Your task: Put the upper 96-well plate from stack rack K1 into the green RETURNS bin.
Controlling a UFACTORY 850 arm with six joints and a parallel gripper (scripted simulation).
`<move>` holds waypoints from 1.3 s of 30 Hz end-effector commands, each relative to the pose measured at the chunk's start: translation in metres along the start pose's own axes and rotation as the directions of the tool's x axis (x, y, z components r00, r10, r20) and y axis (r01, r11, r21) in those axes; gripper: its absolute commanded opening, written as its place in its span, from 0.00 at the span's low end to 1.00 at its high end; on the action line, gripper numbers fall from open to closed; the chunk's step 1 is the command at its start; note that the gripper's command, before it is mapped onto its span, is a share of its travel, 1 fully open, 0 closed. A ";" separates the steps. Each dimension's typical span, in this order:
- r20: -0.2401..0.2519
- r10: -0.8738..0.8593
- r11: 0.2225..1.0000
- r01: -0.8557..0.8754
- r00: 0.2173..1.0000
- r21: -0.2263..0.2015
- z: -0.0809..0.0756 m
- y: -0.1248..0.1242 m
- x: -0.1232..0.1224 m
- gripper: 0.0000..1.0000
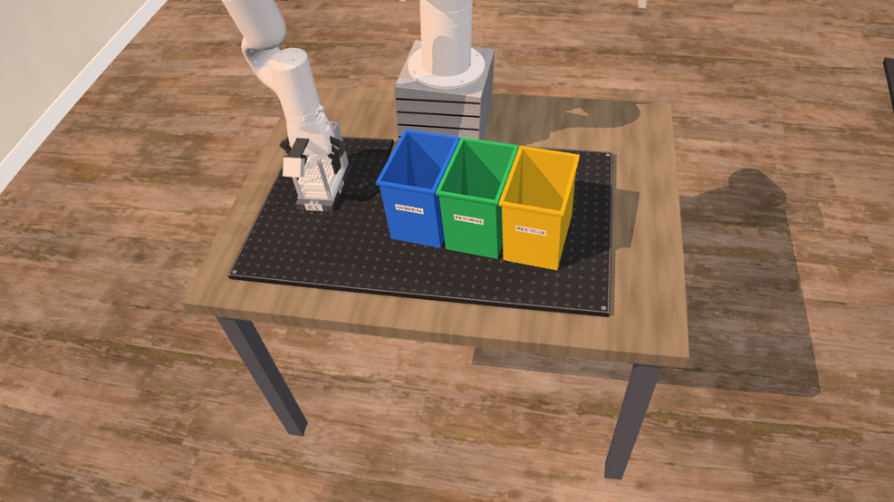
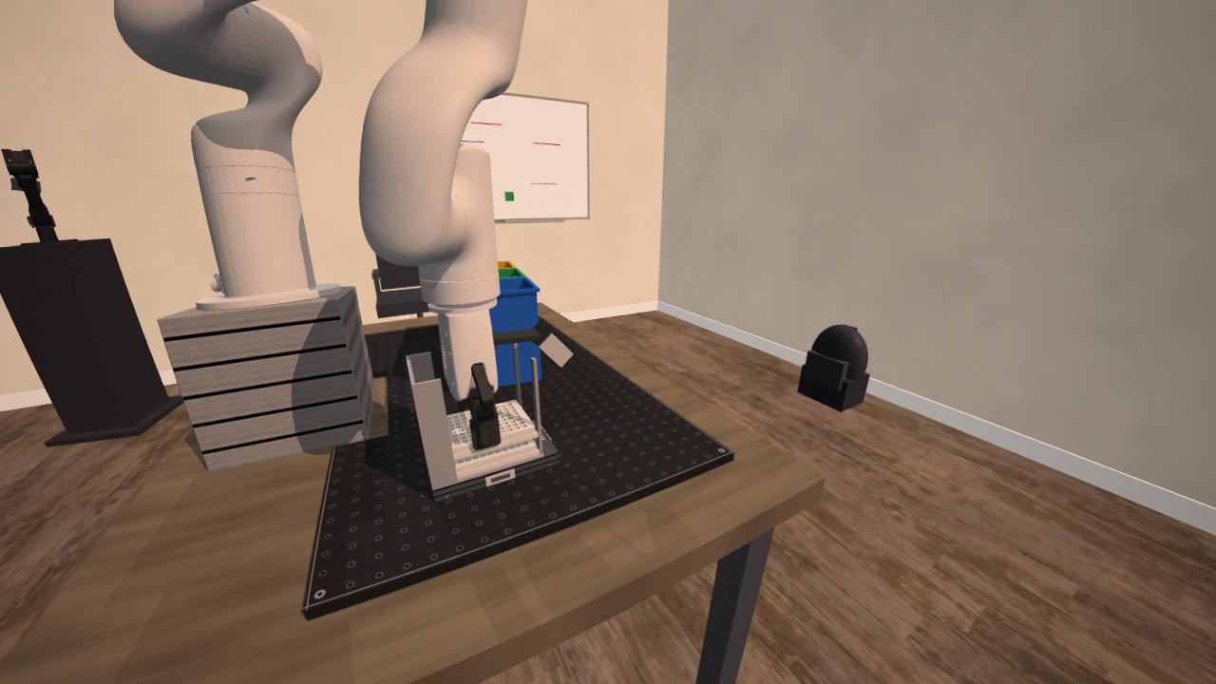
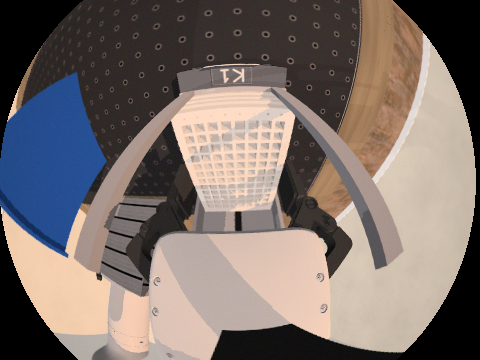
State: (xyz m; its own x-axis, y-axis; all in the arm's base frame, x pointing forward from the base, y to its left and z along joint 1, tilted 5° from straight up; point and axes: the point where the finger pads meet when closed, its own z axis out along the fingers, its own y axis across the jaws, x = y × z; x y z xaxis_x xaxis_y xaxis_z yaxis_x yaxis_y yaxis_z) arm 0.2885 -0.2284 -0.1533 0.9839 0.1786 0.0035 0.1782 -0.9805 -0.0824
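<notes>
The stack rack K1 (image 2: 476, 425) stands on the black breadboard at the table's left end, with its K1 label (image 3: 232, 76) in the wrist view. The upper 96-well plate (image 3: 234, 156) is white and gridded and sits within the rack's posts; it also shows in the exterior view (image 2: 500, 423). The lower plate (image 2: 502, 455) lies under it. My gripper (image 2: 483, 416) reaches down into the rack and is shut on the upper plate's two long sides, with dark fingers on each side (image 3: 234, 203). The green RETURNS bin (image 1: 481, 196) stands upright, middle of three, to the right of the rack.
A blue bin (image 1: 419, 185) stands next to the rack's side, and a yellow bin (image 1: 540, 203) is beyond the green one. The rack's thin posts (image 2: 534, 395) and its tall back wall (image 2: 418, 408) flank the plate. The arm's grey base block (image 1: 444, 97) stands behind the bins.
</notes>
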 end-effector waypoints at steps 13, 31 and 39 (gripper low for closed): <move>-0.001 0.000 1.000 0.000 1.000 -0.001 -0.008 0.001 0.000 0.00; -0.001 0.000 1.000 0.000 1.000 -0.001 -0.028 0.001 0.000 0.00; -0.001 0.000 1.000 0.000 1.000 -0.001 -0.039 0.001 0.000 0.00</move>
State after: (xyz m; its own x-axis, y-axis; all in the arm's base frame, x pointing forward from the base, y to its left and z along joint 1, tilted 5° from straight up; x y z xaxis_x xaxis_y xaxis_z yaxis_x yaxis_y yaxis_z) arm 0.2887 -0.2310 -0.1212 0.9839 0.1786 0.0030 0.1783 -0.9806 -0.0819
